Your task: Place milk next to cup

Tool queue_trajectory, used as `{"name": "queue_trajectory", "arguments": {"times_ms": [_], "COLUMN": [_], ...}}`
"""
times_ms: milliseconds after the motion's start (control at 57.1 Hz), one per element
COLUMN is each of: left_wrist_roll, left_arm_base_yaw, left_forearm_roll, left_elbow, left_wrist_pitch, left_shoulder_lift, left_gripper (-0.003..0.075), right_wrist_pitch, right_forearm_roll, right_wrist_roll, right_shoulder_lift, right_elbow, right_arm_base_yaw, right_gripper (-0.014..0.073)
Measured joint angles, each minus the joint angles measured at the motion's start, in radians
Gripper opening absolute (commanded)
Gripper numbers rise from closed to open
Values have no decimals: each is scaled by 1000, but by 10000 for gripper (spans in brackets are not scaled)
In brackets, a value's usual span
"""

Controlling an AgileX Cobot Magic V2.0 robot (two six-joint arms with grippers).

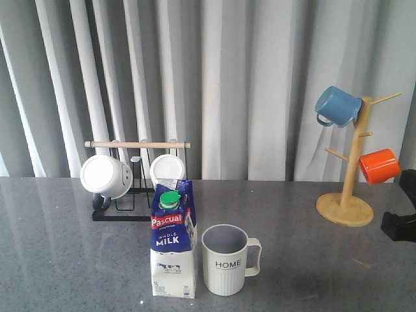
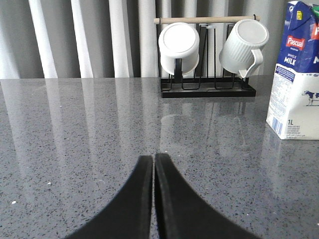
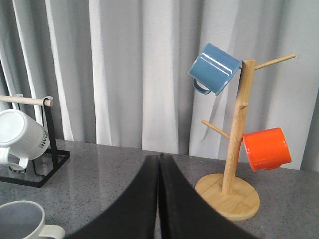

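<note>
The milk [image 1: 173, 244], a tall blue and white carton with a red "Pascual" label and a green cap, stands upright on the grey table near the front. The cup [image 1: 225, 260], an off-white ribbed mug lettered "HOME", stands just to its right, a small gap apart, handle pointing right. The milk also shows in the left wrist view [image 2: 296, 74], and the cup's rim shows in the right wrist view [image 3: 20, 221]. My left gripper [image 2: 153, 157] is shut and empty over bare table, left of the carton. My right gripper [image 3: 159, 158] is shut and empty, right of the cup.
A black wire rack [image 1: 130, 211] with a wooden bar holds two white mugs [image 1: 106, 175] behind the carton. A wooden mug tree [image 1: 351, 188] at the back right carries a blue mug [image 1: 338, 106] and an orange mug [image 1: 379, 166]. Part of my right arm [image 1: 403, 224] shows at the right edge.
</note>
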Motion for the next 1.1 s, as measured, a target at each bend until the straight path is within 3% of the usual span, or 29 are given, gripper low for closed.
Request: {"name": "queue_trajectory", "arguments": {"times_ms": [1104], "left_wrist_roll": [-5], "left_arm_base_yaw": [-2], "left_forearm_roll": [0], "left_elbow": [0], "left_wrist_pitch": [1], "left_shoulder_lift": [0], "left_gripper": [-6], "right_wrist_pitch": [19], "right_forearm_roll": [17], "right_wrist_roll": [-1], "right_shoulder_lift": [-20], "right_elbow": [0], "right_arm_base_yaw": [0], "right_gripper": [-8]}}
